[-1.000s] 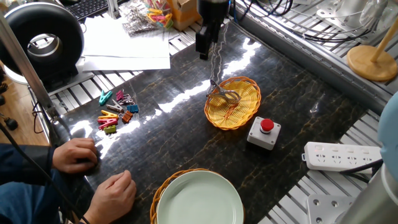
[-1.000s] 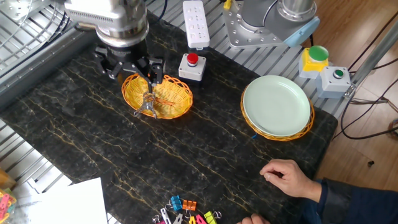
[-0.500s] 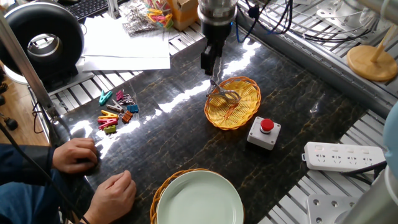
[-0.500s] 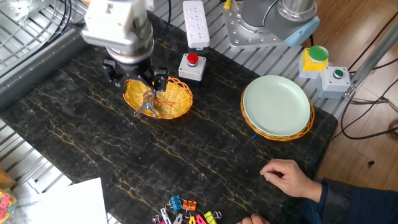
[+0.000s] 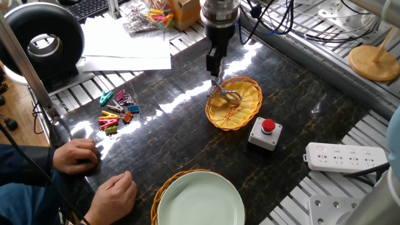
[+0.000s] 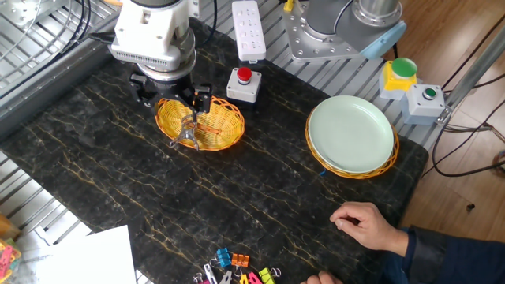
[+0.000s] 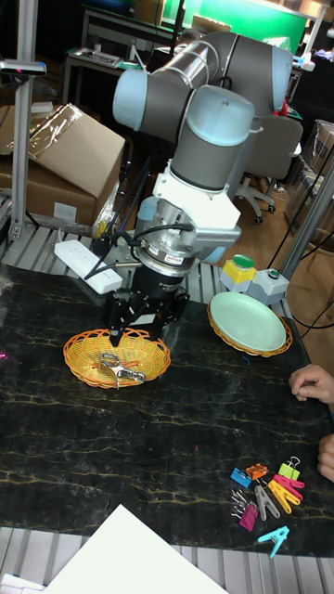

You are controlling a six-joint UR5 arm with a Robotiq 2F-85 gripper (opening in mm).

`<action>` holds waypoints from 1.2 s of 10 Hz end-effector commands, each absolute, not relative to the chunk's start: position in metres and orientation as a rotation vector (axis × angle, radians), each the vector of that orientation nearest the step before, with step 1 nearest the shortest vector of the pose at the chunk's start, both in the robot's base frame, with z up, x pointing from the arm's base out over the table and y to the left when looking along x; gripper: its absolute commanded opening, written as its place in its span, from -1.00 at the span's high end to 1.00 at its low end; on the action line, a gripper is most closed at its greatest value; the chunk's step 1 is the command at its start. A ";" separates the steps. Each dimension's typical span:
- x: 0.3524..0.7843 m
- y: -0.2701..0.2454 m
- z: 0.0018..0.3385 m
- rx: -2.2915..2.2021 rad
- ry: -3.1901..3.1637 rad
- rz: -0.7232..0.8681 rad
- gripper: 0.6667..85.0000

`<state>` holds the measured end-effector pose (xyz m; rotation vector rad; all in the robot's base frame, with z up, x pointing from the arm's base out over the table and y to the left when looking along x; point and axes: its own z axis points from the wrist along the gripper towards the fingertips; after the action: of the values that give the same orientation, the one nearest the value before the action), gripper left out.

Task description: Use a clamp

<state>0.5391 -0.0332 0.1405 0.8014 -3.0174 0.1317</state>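
Tall fixed view: gripper (image 7: 135, 327) hangs spread right above the clamp (image 7: 122, 370) at the basket's (image 7: 83, 345) 6 o'clock rim, probably lined up to grab it.

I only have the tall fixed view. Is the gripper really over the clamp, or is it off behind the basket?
Observer: In one fixed view the gripper hangs over the basket's rim, right above the raised end of the clamp. It does not seem to touch it.
Operator: Okay. Is the arm hiding anything from me on the table?
Observer: Yes. The other fixed view shows a red button box standing on the table just beside the basket, apart from its rim.
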 end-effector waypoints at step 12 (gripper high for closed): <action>0.533 -0.034 0.072 0.843 -3.003 0.134 -0.69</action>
<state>0.5355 -0.0332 0.0891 0.8045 -3.0056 0.1443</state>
